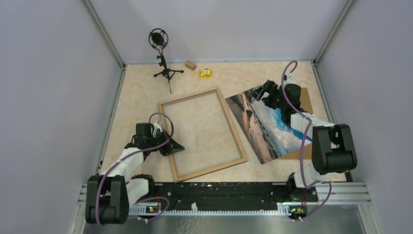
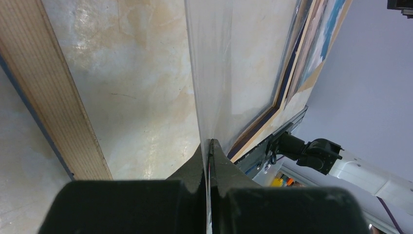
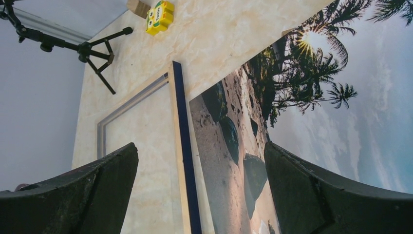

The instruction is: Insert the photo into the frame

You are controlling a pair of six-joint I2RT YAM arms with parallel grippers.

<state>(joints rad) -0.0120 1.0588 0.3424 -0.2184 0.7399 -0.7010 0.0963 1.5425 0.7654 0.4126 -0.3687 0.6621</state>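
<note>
A clear sheet within the frame is pinched by the left fingers, seemingly for lifting out. The photo, just right of the frame, is overhung by the right fingers, spread wide for a grasp.

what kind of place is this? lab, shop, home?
Probably a robot lab cell: plain grey walls box in the table, arms bolted to a metal rail, microphone on a tripod.

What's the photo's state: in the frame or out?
Out. The photo lies beside the frame, to its right, partly on a brown board; bare table shows through the frame's opening.
</note>
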